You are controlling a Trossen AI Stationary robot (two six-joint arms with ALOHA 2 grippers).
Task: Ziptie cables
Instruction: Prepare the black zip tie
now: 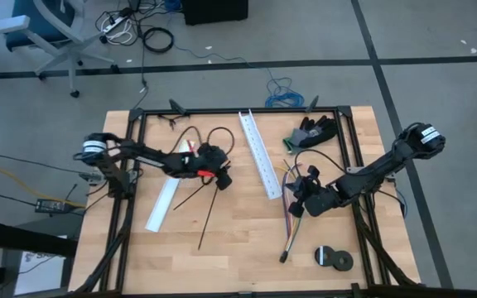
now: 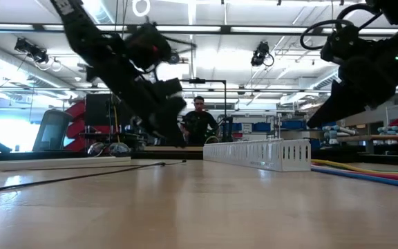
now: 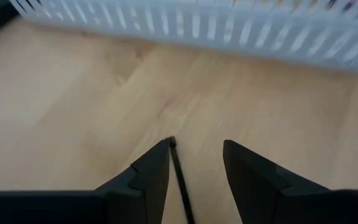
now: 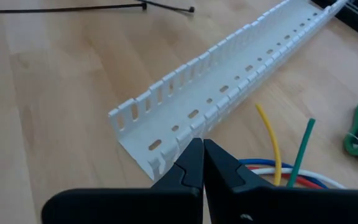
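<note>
step in hand: picking a ziptie (image 3: pixel 178 171). left gripper (image 3: pixel 194 163) jaws spread astride it; next, pinch. right gripper (image 4: pixel 202 163) jaws pressed together by the cables (image 1: pixel 291 207).

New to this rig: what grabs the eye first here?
The white slotted channel lying mid-table, between the two arms. The left gripper hangs open over a thin black ziptie on the wood, near more zipties. The right gripper, shut, sits by the channel's end above the coloured cables.
</note>
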